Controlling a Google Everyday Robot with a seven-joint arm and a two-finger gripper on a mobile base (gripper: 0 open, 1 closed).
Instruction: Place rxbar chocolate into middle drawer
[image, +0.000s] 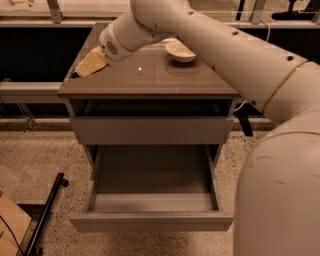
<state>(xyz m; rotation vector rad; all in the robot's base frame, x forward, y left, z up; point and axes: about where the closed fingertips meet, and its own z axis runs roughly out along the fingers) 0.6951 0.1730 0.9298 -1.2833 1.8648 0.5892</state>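
Gripper (89, 63) raised over left edge of top (150, 80), angled down and outward. Open or closed: cannot tell. Bar (75, 75): only a dark sliver at gripper tip, right at the rim (held or merely touched, not clear). Drawer (150, 202) pulled out, well below and right of gripper. Bowl (180, 50) at rear of top, apart from gripper.

Risks from here, by judgement:
- Bar off the left edge onto floor (30, 165). Cause: position right at the rim; any outward nudge, or weak pinch on a thin, likely slick wrapper.
- Slip in transit. Cause: flat bar taken by one end, long swing down to drawer.
- Knock against upper drawer front (150, 131) or rim of top on descent. Cause: drawer tucked beneath both; forward clearance needed first.
- Drop short of drawer, onto its front lip. Cause: release too far forward.
- Bowl swept by arm (220, 45). Cause: forearm passing close above it.
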